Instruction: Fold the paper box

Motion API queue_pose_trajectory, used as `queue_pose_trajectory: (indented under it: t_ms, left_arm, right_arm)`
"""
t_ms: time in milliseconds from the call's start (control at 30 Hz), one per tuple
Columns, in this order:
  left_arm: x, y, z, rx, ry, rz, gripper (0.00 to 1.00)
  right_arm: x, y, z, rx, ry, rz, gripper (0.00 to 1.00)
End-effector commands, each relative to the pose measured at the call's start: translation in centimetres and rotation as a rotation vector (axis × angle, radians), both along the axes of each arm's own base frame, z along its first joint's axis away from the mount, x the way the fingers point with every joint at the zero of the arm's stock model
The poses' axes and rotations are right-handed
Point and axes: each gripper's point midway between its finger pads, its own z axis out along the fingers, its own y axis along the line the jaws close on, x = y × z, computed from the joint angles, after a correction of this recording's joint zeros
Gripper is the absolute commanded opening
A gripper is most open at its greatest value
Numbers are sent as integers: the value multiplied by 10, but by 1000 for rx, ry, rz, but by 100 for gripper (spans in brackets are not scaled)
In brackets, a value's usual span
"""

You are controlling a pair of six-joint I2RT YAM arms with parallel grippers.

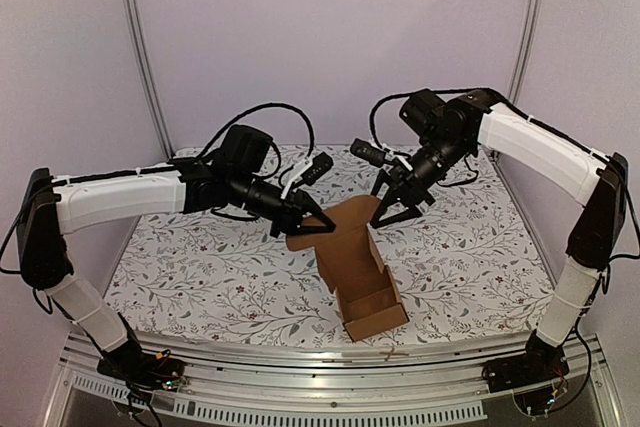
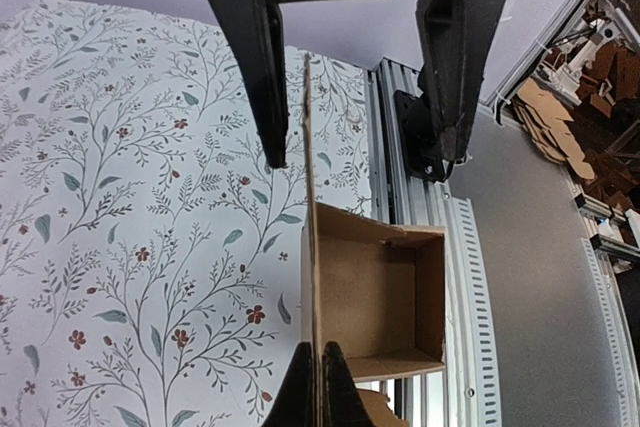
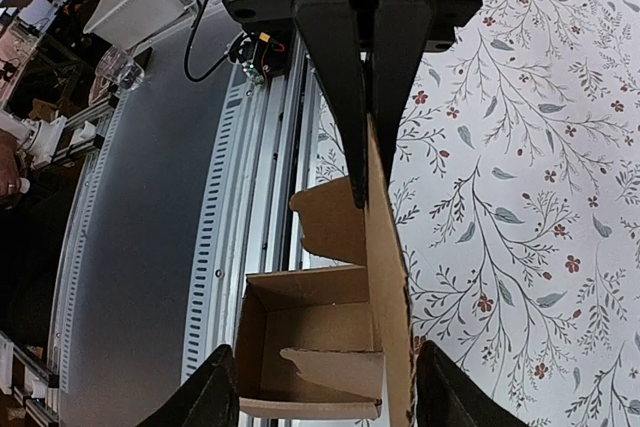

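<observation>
Top external view: your paper box (image 1: 368, 292) sits half-formed near the front edge of the flowered tabletop (image 1: 200, 267), with its open tray toward the arm bases and its long flap raised. Your left gripper (image 1: 322, 227) is pressed together, pinching that flap's upper edge. Your right gripper (image 1: 398, 214) stands spread astride the same flap.
</observation>
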Motion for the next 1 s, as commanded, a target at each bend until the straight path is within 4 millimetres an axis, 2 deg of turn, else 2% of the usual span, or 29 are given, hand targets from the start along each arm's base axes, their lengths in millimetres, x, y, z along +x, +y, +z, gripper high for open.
queue_pose_trajectory:
  t_ms: [0,167,300,367,433,533,600,700,767,967]
  left_arm:
    - [-5,2,8,-37,6,-29,0]
    - [-7,4,7,-33,1,-36,0]
    - [-10,3,6,-24,-12,-45,0]
    - [-11,3,7,-25,-16,-51,0]
    - [-11,4,7,-23,-16,-52,0]
    - [-11,4,7,-20,-22,-46,0]
    - [-10,4,7,-17,-28,-39,0]
    - [-8,5,7,-13,-35,-31,0]
    - [-6,5,7,-11,-39,-24,0]
    - [1,6,7,-15,-25,5,0]
  right_arm:
    - [-4,8,-4,-2,6,-8,57]
    - [-1,10,1,-22,21,-6,57]
    - [12,-1,19,-4,-66,-39,57]
    - [23,-8,31,35,-68,-88,56]
    - [43,-12,33,44,-79,-158,52]
    - [74,-19,26,10,-77,-291,44]
    - [84,-20,15,-21,-67,-335,41]
    - [83,-19,4,-38,-47,-331,40]
    - [75,-17,1,-36,-25,-303,41]
    - [17,-7,3,-23,-10,-88,47]
